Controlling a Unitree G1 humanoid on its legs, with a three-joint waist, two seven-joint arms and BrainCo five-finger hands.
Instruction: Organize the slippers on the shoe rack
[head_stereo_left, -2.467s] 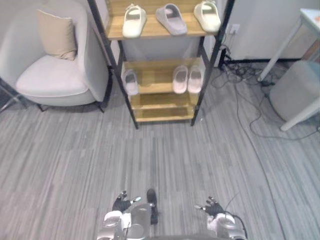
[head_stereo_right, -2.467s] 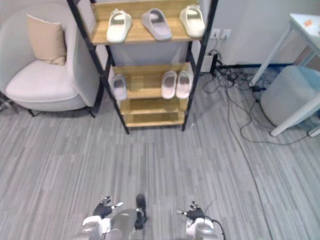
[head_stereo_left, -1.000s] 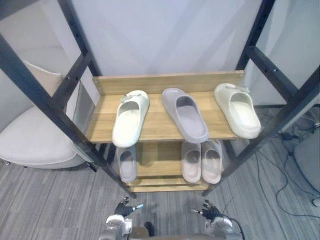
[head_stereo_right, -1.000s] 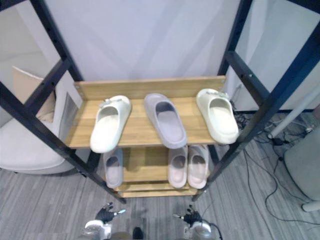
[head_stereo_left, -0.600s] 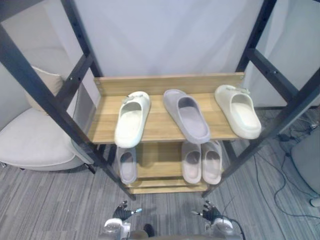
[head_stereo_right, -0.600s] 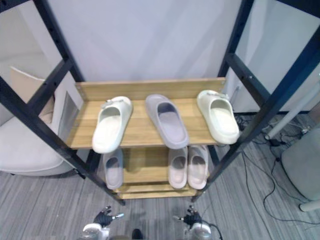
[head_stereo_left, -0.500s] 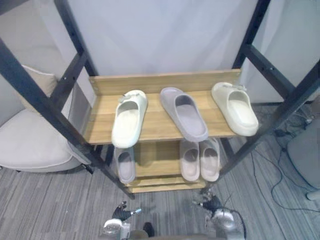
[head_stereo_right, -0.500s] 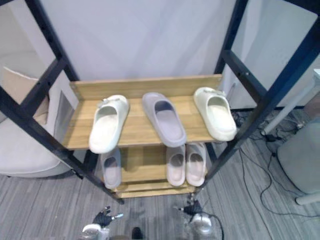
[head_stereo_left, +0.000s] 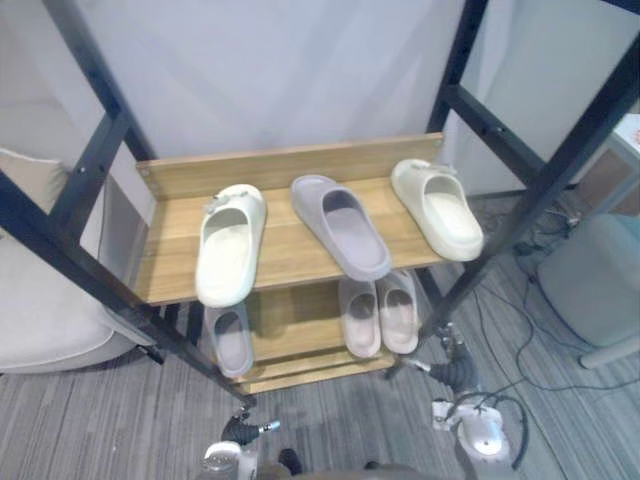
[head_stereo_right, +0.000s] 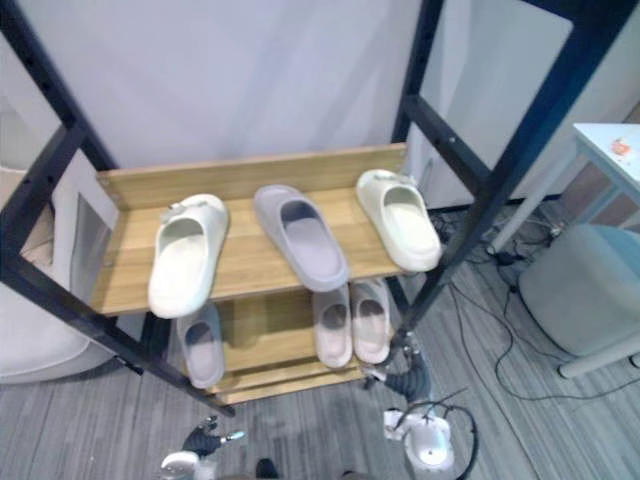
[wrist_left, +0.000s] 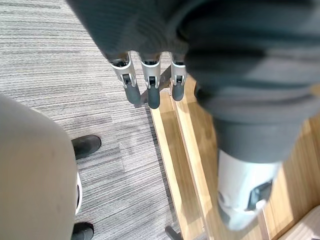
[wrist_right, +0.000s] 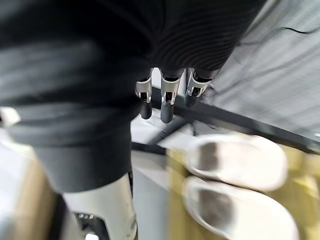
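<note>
A black-framed shoe rack (head_stereo_left: 283, 248) has wooden shelves. On its upper shelf lie a cream slipper (head_stereo_left: 230, 258) at the left, a grey slipper (head_stereo_left: 342, 226) angled in the middle and a second cream slipper (head_stereo_left: 437, 208) at the right. The shelf below holds a lone grey slipper (head_stereo_left: 230, 340) and a pale pair (head_stereo_left: 378, 314) side by side. My left hand (head_stereo_left: 240, 432) hangs low over the floor before the rack, fingers (wrist_left: 149, 85) straight. My right hand (head_stereo_left: 455, 372) is open and empty by the right front post, near the pale pair (wrist_right: 235, 160).
A pale armchair (head_stereo_left: 40, 320) stands left of the rack. A grey pouf (head_stereo_left: 590, 280) and a white table's leg (head_stereo_left: 608, 352) are at the right, with cables (head_stereo_left: 520, 350) across the grey floor between them and the rack.
The camera has panned right, so the rack sits further left in view. My right hand has risen from low over the floor to the rack's right front post.
</note>
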